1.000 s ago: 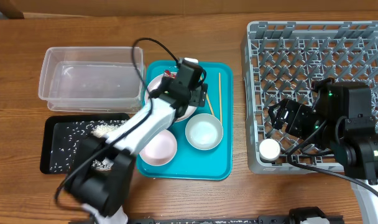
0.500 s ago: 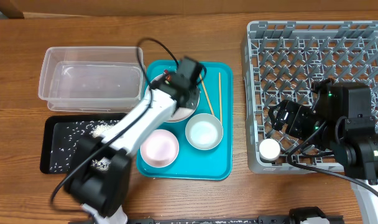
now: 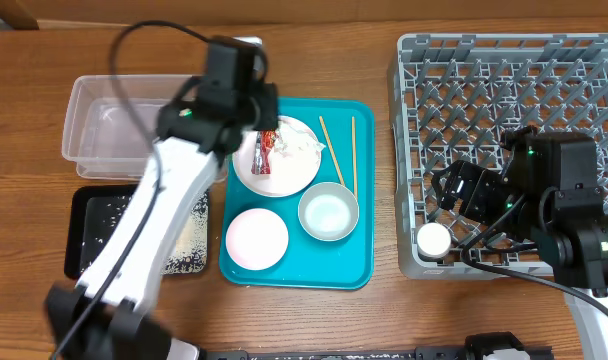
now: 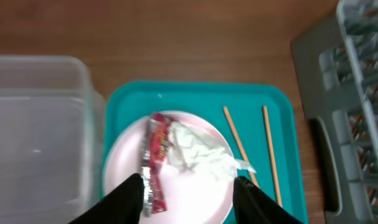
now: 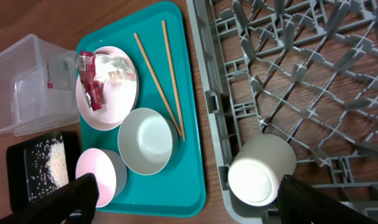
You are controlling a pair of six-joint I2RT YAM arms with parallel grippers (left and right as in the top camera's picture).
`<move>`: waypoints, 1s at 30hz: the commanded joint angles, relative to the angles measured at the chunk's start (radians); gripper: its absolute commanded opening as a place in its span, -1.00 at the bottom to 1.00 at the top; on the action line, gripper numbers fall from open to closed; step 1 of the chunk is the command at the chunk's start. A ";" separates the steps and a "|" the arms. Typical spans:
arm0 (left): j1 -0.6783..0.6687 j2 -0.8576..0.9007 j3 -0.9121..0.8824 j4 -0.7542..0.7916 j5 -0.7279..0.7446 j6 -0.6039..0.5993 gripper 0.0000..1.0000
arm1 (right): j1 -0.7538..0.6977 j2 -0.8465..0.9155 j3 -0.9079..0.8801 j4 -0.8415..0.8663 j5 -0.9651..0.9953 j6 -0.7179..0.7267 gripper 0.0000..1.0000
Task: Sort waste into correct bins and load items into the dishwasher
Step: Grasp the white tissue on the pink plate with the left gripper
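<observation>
A red snack wrapper (image 3: 266, 152) and a crumpled white tissue (image 3: 300, 148) lie on the round white plate (image 3: 284, 178) on the teal tray (image 3: 359, 265). My left gripper (image 3: 246, 118) is open and empty, hovering over the plate's left edge; in the left wrist view the gripper (image 4: 189, 199) has the wrapper (image 4: 153, 155) by its left finger and the tissue (image 4: 198, 149) ahead. Two chopsticks (image 3: 332, 152) lie right of the plate. My right gripper (image 3: 452, 190) is open over the dish rack (image 3: 504, 80), above a white cup (image 3: 434, 238) in the rack's front-left corner.
A grey-rimmed bowl (image 3: 328, 212) and a small pink bowl (image 3: 256, 238) sit on the teal tray's front half. The clear tub (image 3: 134, 130) stands left of the tray. The black tray (image 3: 89, 235) in front of it holds rice grains.
My left arm has pulled back and up to the left, off the plate. The wrapper and tissue now show on the plate. The right arm has not moved.
</observation>
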 commanded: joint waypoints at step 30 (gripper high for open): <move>0.161 0.081 0.114 -0.206 -0.067 -0.090 -0.92 | -0.002 -0.005 0.018 -0.022 -0.005 -0.006 0.90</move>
